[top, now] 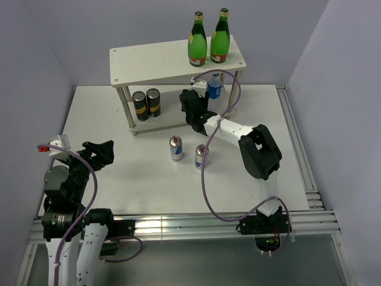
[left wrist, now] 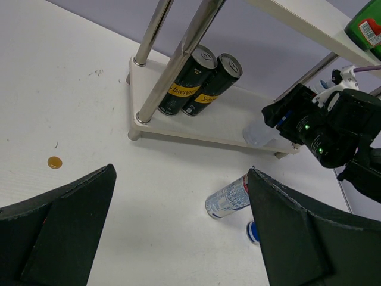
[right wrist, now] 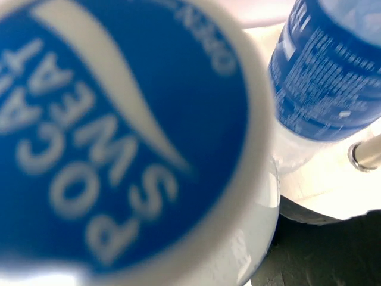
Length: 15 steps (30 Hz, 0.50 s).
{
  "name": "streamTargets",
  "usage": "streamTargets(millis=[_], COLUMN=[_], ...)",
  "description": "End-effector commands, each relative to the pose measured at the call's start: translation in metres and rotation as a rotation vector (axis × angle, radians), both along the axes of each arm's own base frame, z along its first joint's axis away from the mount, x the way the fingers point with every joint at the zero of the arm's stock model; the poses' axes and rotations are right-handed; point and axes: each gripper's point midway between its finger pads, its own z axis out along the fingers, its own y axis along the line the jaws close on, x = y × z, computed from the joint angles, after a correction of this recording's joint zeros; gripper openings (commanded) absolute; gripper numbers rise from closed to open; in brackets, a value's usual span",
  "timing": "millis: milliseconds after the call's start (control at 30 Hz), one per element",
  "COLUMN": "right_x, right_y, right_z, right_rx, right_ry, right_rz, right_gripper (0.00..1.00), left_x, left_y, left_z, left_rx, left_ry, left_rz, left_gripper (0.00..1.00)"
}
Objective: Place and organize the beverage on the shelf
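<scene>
Two green glass bottles (top: 197,40) (top: 219,37) stand on the top board of the pale shelf (top: 149,59). A blue-labelled water bottle (top: 215,89) stands on the lower tier at the right. My right gripper (top: 190,102) reaches under the top board and is shut on a second water bottle (left wrist: 257,133), whose blue cap (right wrist: 113,131) fills the right wrist view. The standing bottle's label (right wrist: 327,77) is just beside it. Two silver-blue cans (top: 176,148) (top: 202,156) stand on the table in front of the shelf. My left gripper (top: 100,151) hangs open at the left, holding nothing.
Two black cans (top: 140,105) (top: 153,102) stand on the lower tier at the left, behind a shelf leg (left wrist: 172,65). A small brown disc (left wrist: 55,162) lies on the table. The right arm's cable (top: 205,179) loops over the table near the cans.
</scene>
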Motion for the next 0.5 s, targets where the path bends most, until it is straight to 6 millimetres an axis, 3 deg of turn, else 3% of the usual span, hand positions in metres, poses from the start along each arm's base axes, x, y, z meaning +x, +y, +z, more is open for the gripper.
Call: streamTargets(millis=[0,467], right_x=[0.023,0.045], right_y=[0.004,0.005], right_z=[0.077,0.074], right_rx=[0.159,0.149], right_ry=[-0.195,-0.227], right_rz=[-0.035,-0.085], right_gripper=[0.00,0.00], left_x=[0.001,0.001], left_y=[0.000,0.000], left_z=[0.008,0.008], left_rx=[0.014,0.013], left_ry=[-0.039,-0.039], left_rz=[-0.006,-0.003], left_gripper=[0.99,0.99])
